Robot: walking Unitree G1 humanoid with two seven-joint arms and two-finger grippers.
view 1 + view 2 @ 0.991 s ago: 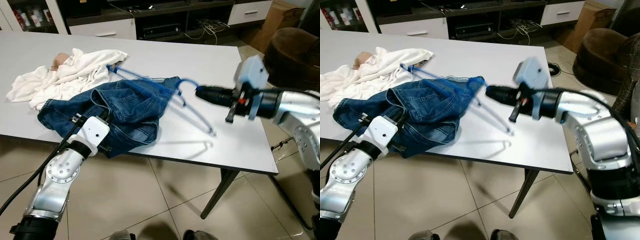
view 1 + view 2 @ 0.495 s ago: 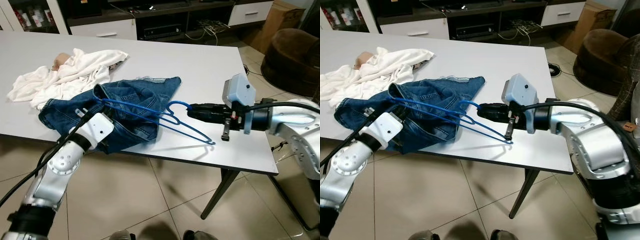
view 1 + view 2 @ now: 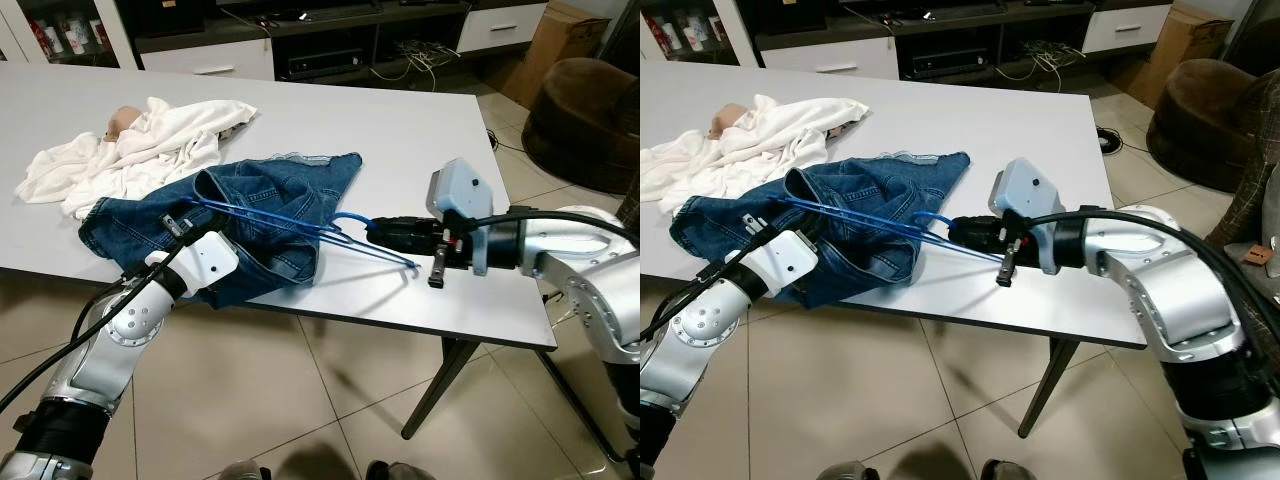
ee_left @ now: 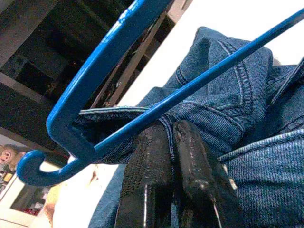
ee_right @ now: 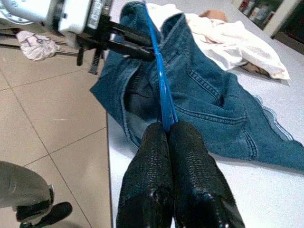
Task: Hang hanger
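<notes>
Blue jeans (image 3: 270, 185) lie crumpled near the front edge of the white table (image 3: 400, 130). A blue wire hanger (image 3: 270, 220) stretches low across them, its hook end toward my right. My right gripper (image 3: 372, 232) is shut on the hanger near the hook; the right wrist view shows the bar (image 5: 159, 90) running out from between its fingertips. At the jeans' front left my left gripper (image 3: 185, 222) is shut, pinching the denim waistband (image 4: 209, 118), and the hanger bar (image 4: 199, 80) passes right by its fingertips.
A white cloth (image 3: 130, 150) with a tan bit of cloth lies at the back left of the table. A brown armchair (image 3: 585, 110) and a cardboard box (image 3: 565, 30) stand to the right. A low TV cabinet (image 3: 300, 50) runs behind. Tiled floor lies in front.
My right gripper has come down and to the left, lowering the raised hanger until it lies low over the jeans. The left gripper holds the waistband lifted slightly.
</notes>
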